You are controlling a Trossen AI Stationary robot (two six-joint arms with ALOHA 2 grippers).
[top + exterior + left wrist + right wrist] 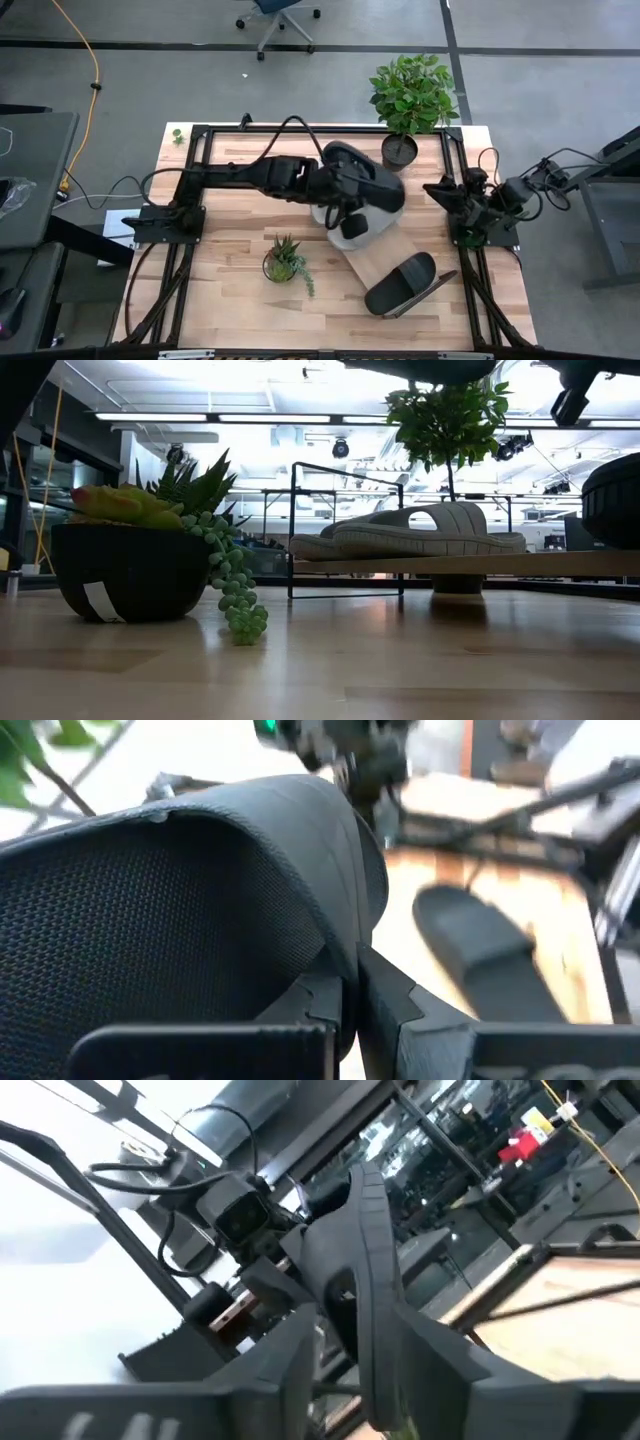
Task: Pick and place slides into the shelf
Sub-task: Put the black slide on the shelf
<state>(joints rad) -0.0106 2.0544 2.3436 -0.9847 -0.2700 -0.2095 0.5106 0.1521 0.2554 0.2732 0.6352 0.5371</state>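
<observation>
My left gripper (348, 190) is shut on a black slide (368, 178), held in the air over the middle of the table. Below it a light grey slide (352, 226) lies sole-down on the slanted wooden shelf (372, 262). A second black slide (400, 283) rests lower on the same board. In the low view the grey slide (420, 532) lies on the shelf board (480, 565). My right gripper (355, 1370) waits open at the table's right edge, pointing slightly up, apart from the held slide. My left gripper pinches the black slide's wide strap at its edge (345, 945), one finger on the mesh lining inside and one on the smooth outside. The fingers come slanting down from the table's left. The slide hangs clear of the shelf and the grey slide.
A tall potted plant (410, 100) stands at the far right of the table. A small succulent pot (283, 262) sits near the front centre. Black metal frames (190, 190) run along both side edges. Bare wood lies at the front left.
</observation>
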